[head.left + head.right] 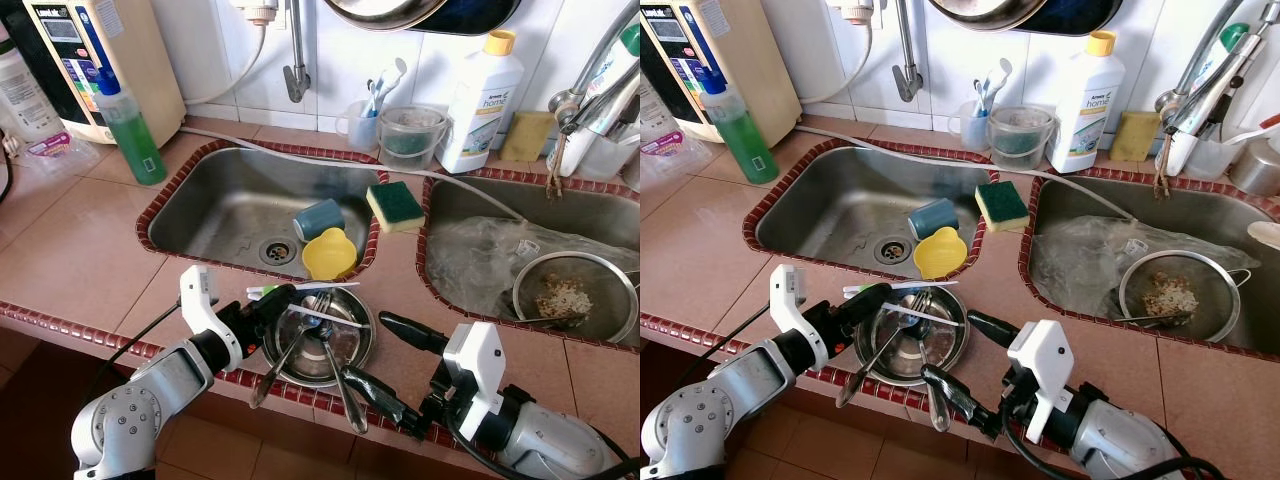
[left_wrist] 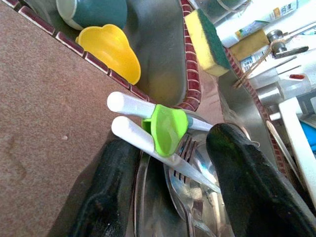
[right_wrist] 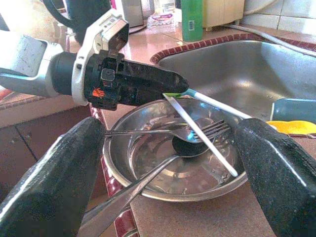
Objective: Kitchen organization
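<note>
Steel bowl (image 1: 345, 345) of cutlery at counter (image 1: 80, 260) edge; left gripper (image 2: 170, 185) spread wide around white tongs (image 2: 148, 136), seemingly untouched; right gripper (image 3: 168, 163) open, flanking bowl.

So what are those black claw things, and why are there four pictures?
Those claws are a robot's two hands, called grippers. Two pictures come from cameras in its head, looking down at a kitchen counter. The other two come from cameras on its wrists. The left gripper and right gripper are both open, one on each side of a metal bowl at the counter's edge. In the bowl lie a fork, spoons and white chopsticks joined by a green clip. Nothing is held yet.
</note>
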You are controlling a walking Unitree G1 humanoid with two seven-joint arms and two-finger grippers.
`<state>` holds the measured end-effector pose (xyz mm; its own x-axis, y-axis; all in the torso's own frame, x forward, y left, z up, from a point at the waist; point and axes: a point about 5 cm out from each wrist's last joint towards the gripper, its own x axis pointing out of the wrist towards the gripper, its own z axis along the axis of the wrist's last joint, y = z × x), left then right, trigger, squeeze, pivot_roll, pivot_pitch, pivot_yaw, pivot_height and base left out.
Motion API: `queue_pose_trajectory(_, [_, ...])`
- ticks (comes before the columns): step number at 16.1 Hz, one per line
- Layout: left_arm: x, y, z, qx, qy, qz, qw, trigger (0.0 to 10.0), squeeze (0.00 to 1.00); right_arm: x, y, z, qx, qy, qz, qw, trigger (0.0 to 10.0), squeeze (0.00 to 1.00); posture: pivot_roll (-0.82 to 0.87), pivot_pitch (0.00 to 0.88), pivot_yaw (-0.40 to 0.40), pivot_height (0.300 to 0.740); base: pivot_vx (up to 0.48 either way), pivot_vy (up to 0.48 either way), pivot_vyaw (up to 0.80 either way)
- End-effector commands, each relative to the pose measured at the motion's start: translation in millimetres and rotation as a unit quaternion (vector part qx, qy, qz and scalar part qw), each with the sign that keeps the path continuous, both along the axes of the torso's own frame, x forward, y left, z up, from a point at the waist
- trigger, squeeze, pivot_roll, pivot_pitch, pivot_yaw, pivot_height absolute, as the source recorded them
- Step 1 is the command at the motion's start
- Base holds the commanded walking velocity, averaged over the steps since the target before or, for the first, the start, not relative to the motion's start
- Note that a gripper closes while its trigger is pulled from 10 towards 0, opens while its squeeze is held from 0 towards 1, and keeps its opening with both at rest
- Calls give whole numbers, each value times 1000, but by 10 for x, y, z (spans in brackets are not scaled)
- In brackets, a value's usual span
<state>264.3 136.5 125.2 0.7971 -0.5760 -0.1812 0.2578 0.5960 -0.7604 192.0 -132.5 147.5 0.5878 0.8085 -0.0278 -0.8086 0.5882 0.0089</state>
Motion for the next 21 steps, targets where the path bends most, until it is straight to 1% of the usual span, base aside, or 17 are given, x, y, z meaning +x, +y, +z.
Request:
queue_pose_trajectory(1, [1,28,14,-2,-2,6,1000,0,0,-26,23,25,1,-6,7,1000,10000,0,-161,91,74,740,0,0,0])
queue_pose_trajectory(21, [-10,37,19,-9,-1,13,1000,0,0,-22,39,23,5,-6,4,1000,10000,0,-155,103,75,740,0,0,0])
